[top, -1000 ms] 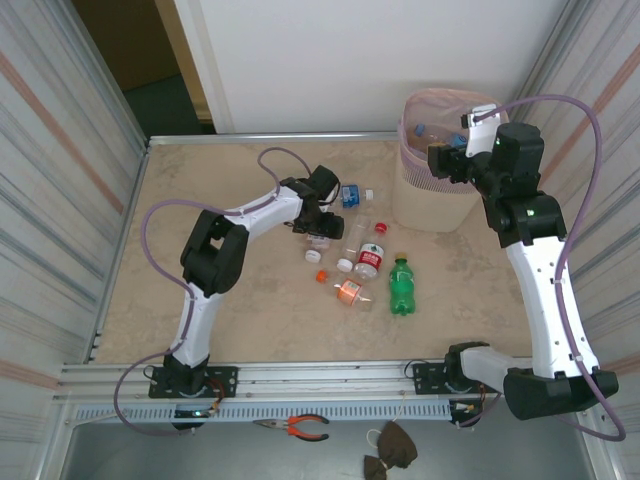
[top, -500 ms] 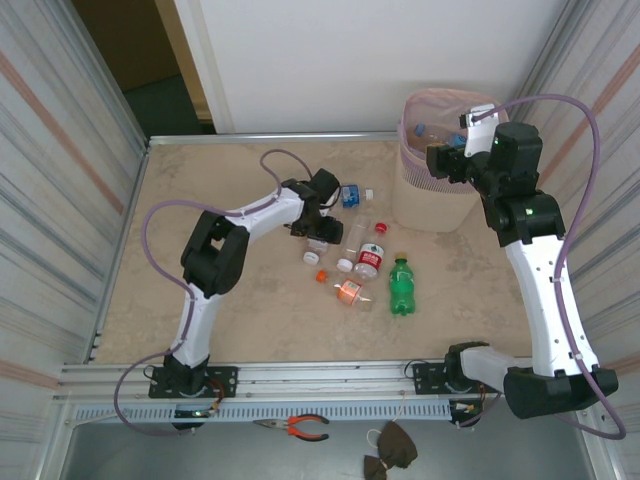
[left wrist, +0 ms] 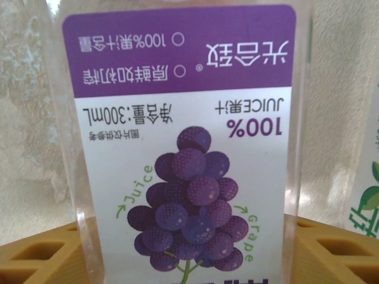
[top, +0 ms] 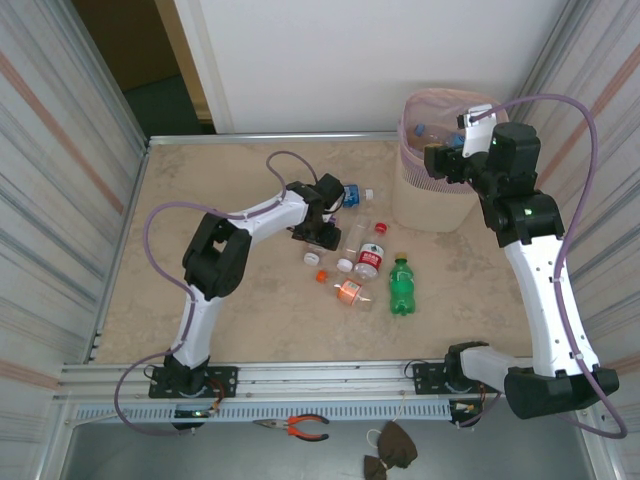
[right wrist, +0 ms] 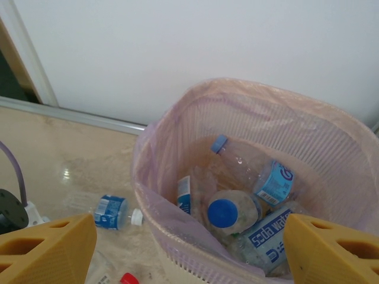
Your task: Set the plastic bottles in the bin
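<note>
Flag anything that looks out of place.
Orange-handled pliers lie on the grey ledge at the near edge, with a brown lump right of them; neither fits the task. Nothing looks spilled.

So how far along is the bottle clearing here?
Done: several bottles already lie in the bin. In hand: the left end effector straddles the grape juice bottle, grip unconfirmed; the right end effector hangs open and empty above the bin. Left: at least the green bottle, red-labelled bottle, small orange bottle and blue-labelled bottle on the table.
</note>
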